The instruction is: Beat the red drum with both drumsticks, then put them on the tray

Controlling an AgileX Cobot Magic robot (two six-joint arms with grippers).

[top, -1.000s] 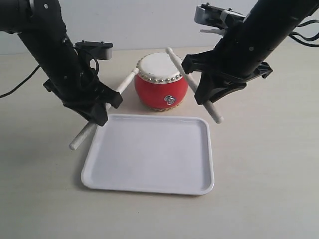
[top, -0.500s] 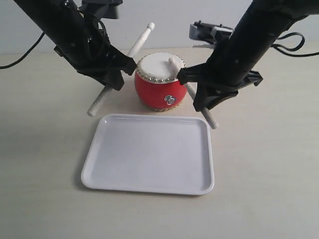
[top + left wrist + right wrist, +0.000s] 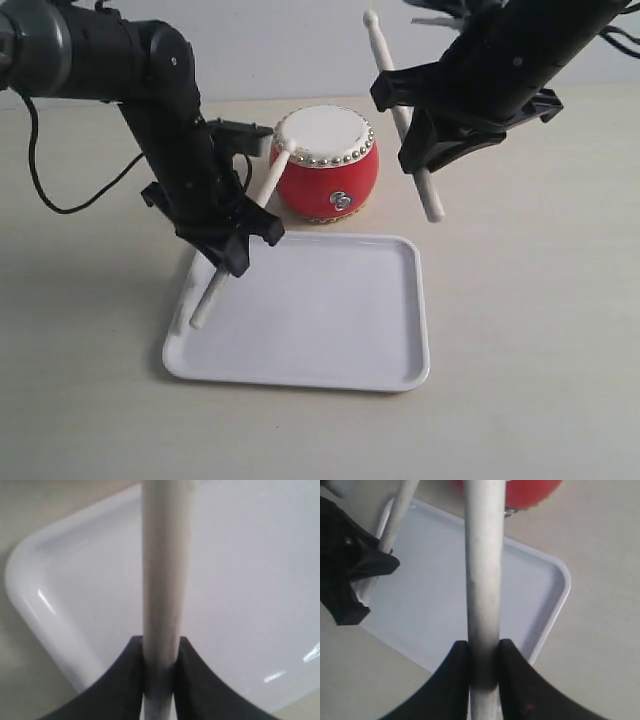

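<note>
The red drum (image 3: 325, 180) with its cream skin stands behind the white tray (image 3: 330, 340). My left gripper (image 3: 238, 238) is shut on one pale drumstick (image 3: 268, 180); its tip rests at the drum skin's left edge and its butt hangs over the tray's left rim. In the left wrist view that drumstick (image 3: 165, 570) runs out from the left gripper (image 3: 160, 652) over the tray (image 3: 250, 580). My right gripper (image 3: 415, 125) is shut on the other drumstick (image 3: 385, 65), raised with its tip high above the drum. The right wrist view shows this stick (image 3: 482, 555) clamped in the right gripper (image 3: 483, 655), over the tray (image 3: 520, 590).
The pale tabletop (image 3: 540, 330) stretches round the tray and drum. A black cable (image 3: 60, 200) trails from the left arm over the table at the left. The left arm's black gripper (image 3: 345, 580) shows in the right wrist view.
The left drumstick has swung down from its raised pose onto the drum's left edge, the left arm dropping toward the tray. The right stick has lifted off the drum skin, tip now high.
</note>
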